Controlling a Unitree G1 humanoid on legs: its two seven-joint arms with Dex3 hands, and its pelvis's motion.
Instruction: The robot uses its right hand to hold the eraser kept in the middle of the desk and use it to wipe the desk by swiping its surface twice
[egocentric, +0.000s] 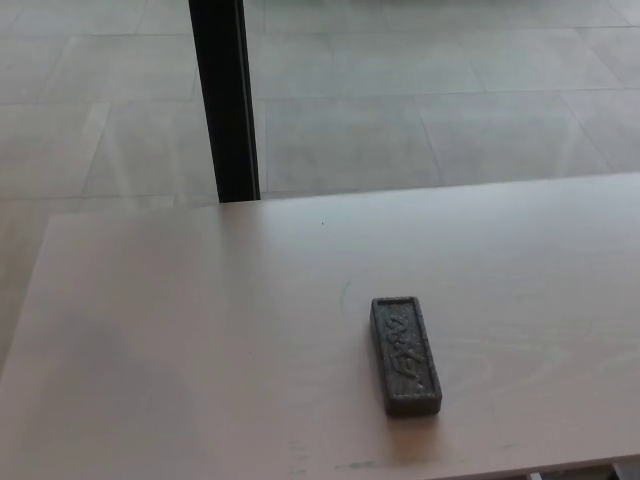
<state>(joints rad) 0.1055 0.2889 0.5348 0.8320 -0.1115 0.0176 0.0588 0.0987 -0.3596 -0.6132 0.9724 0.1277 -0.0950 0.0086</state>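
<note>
Eraser (405, 355): a dark rectangular whiteboard eraser, lying flat on the worktop (180, 330) with raised lettering facing up. Position: near the worktop's front edge, somewhat toward its right side, long axis running roughly front to back with a slight tilt. It touches nothing else.

Hand status: neither my right hand nor my left hand is in the head view, so I cannot tell whether either is open or closed. Nothing grips the eraser.

Worktop condition: pale wood-look surface, with a faint greenish mark just beyond the eraser and another faint smudge at the front edge.

Task progress, as judged: at the starting stage. The eraser rests ungrasped. Remaining steps: bring my right hand to the eraser, grasp it, then make two swipes across the surface.
</note>
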